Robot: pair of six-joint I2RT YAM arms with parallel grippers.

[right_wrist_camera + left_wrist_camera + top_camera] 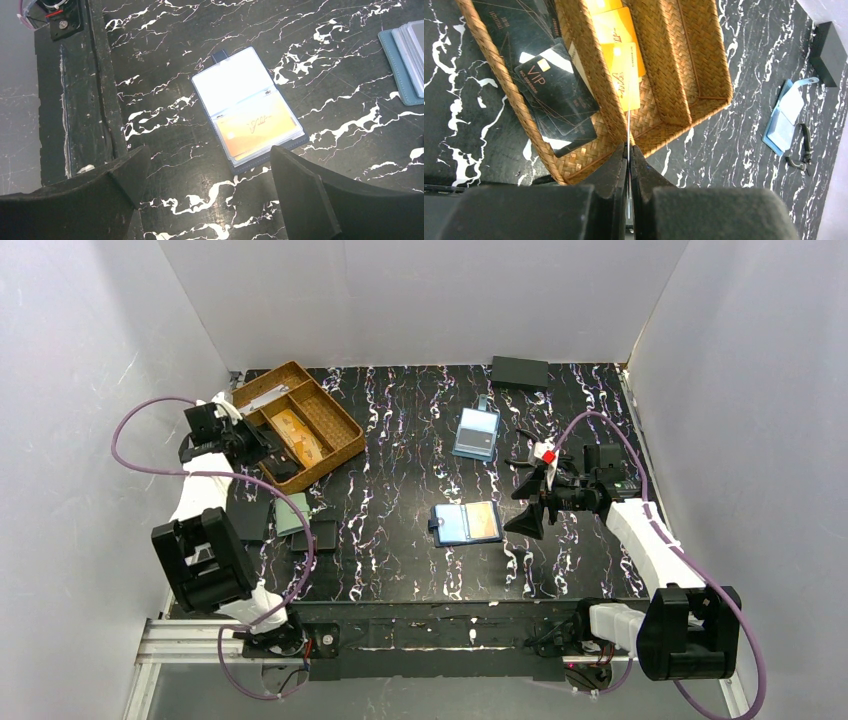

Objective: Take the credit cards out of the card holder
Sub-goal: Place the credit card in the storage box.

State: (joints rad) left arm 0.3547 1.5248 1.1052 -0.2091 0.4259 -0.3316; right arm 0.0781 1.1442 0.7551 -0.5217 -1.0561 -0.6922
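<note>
My left gripper [628,150] is pressed together on a thin plastic card [628,127]. The card is edge-on to my camera, so I cannot tell its colour. I hold it upright over the brown woven wicker tray [589,157] just ahead of my fingertips, I judge so that it can drop into the middle compartment. There I count three orange plastic cards [616,27]. The compartment to their left holds black cards [556,85], at least three. My right gripper [209,155] hangs spread wide above the open navy fold-over card holder [235,85]. The holder lies flat just beyond its fingers, with one orange card [255,127] showing in a clear slot, probably the next to take.
</note>
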